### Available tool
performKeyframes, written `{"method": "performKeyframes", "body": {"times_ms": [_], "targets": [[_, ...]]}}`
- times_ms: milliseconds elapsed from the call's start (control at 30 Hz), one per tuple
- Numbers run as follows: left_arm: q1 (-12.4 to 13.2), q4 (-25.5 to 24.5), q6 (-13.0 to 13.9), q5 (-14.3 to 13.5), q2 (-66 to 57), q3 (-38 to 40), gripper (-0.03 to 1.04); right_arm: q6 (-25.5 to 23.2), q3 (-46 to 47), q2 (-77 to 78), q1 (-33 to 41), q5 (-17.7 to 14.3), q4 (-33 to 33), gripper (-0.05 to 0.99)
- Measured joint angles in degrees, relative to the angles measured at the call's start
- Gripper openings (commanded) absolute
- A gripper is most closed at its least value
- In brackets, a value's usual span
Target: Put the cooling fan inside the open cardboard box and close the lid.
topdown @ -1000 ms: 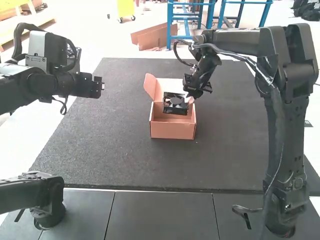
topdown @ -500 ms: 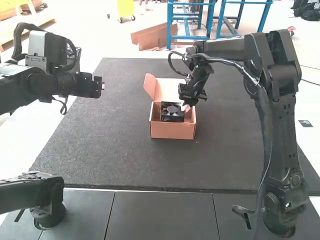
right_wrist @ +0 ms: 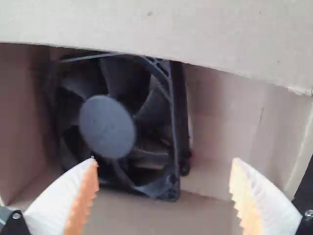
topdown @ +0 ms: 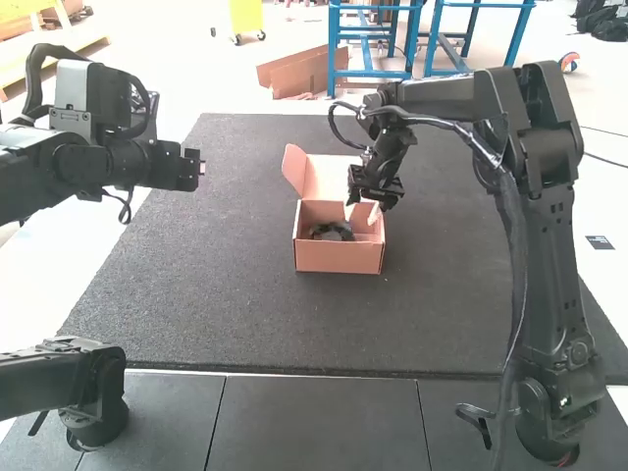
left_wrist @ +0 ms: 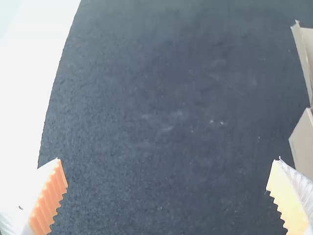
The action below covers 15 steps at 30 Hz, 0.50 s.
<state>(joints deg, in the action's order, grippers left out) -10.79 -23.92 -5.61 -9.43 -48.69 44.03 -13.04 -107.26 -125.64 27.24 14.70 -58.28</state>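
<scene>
Cooling fan sits down inside the cardboard box, w/ the lid up & open. Right gripper hangs just over the box, fingers apart, holding nothing. Left gripper is far off over the black mat, fingers wide apart.

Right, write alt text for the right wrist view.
A black cooling fan lies inside the open cardboard box. The right tool hangs just above it, its white, orange-padded fingers apart, holding nothing.

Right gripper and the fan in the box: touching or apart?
Apart. In the right wrist view the right gripper is open, its pads clear of the cooling fan lying inside the cardboard box.
</scene>
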Motion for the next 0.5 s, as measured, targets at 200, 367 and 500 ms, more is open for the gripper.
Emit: {"method": "performKeyframes", "body": {"times_ms": [200,367,500], "targets": [[-0.4,4.4,0.0,0.4,-0.3,0.0,0.97,3.3,-6.3,0.6,-1.2,8.1,-1.8,0.91],[-0.8,9.2,-0.3,1.1,-5.1,0.0,0.97,5.6,-4.5,5.8,-5.9,10.8,2.6,0.91],[-0.8,12.0,-0.5,1.7,-11.0,0.1,0.97,8.6,0.0,14.2,-10.9,6.9,8.5,0.91]]}}
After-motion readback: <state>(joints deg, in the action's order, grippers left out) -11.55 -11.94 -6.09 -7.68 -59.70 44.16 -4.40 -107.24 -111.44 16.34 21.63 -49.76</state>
